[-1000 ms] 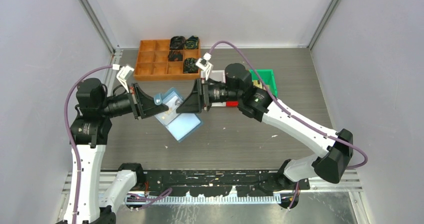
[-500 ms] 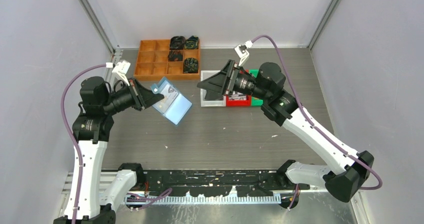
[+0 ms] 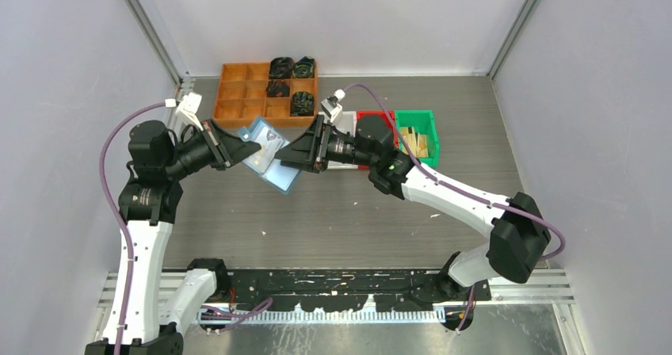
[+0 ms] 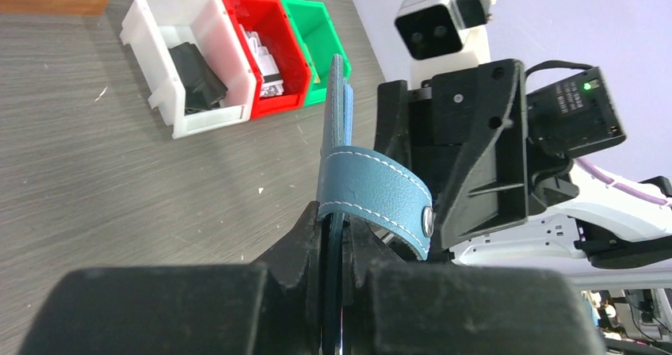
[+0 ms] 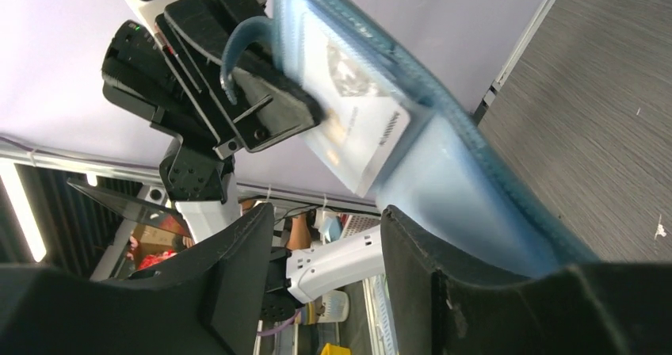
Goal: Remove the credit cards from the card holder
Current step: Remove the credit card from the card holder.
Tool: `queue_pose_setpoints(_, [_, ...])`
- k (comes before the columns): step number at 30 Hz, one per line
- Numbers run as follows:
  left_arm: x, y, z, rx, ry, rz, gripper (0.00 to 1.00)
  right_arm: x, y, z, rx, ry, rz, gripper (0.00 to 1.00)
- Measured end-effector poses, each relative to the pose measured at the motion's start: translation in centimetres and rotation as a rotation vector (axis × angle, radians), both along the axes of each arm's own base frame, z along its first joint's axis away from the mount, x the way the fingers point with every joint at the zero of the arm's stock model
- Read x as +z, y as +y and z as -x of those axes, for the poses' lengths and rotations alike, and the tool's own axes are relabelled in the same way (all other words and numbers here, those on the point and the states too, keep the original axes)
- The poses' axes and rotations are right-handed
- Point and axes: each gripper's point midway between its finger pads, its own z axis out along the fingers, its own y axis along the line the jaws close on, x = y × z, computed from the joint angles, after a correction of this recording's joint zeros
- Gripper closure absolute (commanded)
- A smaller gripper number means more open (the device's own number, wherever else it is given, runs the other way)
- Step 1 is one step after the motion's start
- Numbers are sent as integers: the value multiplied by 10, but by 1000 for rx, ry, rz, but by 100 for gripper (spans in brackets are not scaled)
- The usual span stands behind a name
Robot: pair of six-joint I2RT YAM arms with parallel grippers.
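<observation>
The light blue card holder (image 3: pixel 269 155) hangs off the table, opened out, with my left gripper (image 3: pixel 252 143) shut on its edge by the tab loop (image 4: pixel 372 190). In the left wrist view the card holder (image 4: pixel 337 101) shows edge-on between the jaws of the left gripper (image 4: pixel 337 222). A pale credit card (image 5: pixel 349 125) sticks partway out of a pocket. My right gripper (image 5: pixel 326 216) is open with nothing between its fingers, its tips just short of that card's free end. In the top view the right gripper (image 3: pixel 283 158) sits beside the holder's right side.
An orange compartment tray (image 3: pixel 238 101) with dark parts stands at the back. The red bin (image 3: pixel 372 117) and green bin (image 3: pixel 418 121) sit behind the right arm. The white bin (image 4: pixel 208 121) has a dark flat thing in it.
The right arm swung away to the bins and has come back to the holder, jaws open. The left gripper kept its hold and carried the holder toward the back.
</observation>
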Motion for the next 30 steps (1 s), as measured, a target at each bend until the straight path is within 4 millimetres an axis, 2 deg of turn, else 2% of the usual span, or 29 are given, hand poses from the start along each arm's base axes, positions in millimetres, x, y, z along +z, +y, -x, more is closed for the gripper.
queue_pose_setpoints(5, [4, -2, -3, -1, 5, 25, 100, -4, 2, -2, 1, 26, -20, 43])
queue_pose_setpoints(18, [-2, -9, -6, -19, 73, 118, 100, -6, 6, -5, 0, 54, -34, 46])
queue_pose_setpoints(30, [20, -14, 0, -38, 62, 206, 100, 1, -2, -8, -56, 37, -90, 48])
